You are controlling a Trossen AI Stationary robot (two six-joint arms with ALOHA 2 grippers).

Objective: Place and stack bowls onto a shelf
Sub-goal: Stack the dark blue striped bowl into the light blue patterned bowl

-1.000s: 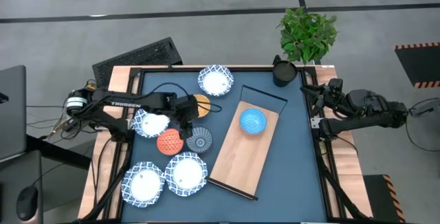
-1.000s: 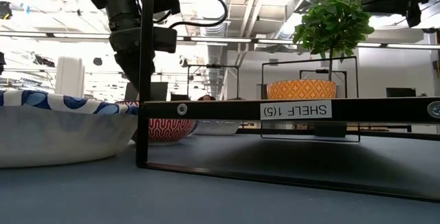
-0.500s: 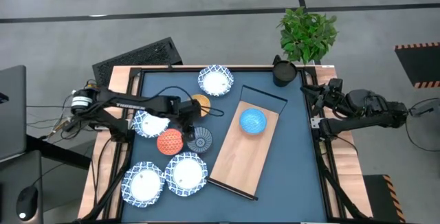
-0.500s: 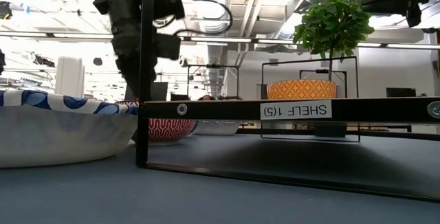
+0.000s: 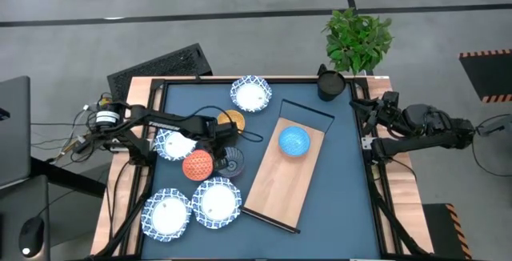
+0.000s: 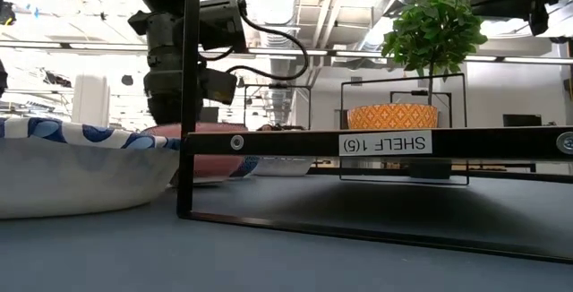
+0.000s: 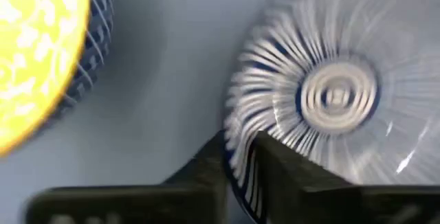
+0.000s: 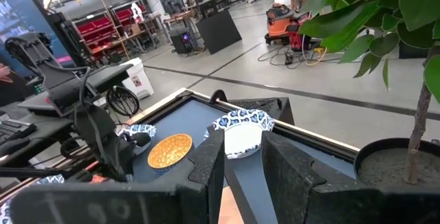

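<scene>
Since a second ago I've been dropping my left gripper down onto the grey patterned bowl, and now my fingers are pinching its rim, one inside and one outside, nearly closed with just the bowl wall between them. That bowl is sitting on the blue mat between the red-orange bowl and the shelf, with the orange bowl just behind it.

So progress-wise, I'm honestly not far in. Only the blue bowl is sitting on the shelf board so far. Everything else is still off it: the white blue-rimmed bowl at the back, another one under my left arm, and two more at the front-left corner, plus the three small ones.

My right gripper is just waiting over at the right edge of the table, jaws partly apart, holding nothing.

I'm guessing the next bit is lifting the grey one across to the shelf, probably stacking it with the blue one.
</scene>
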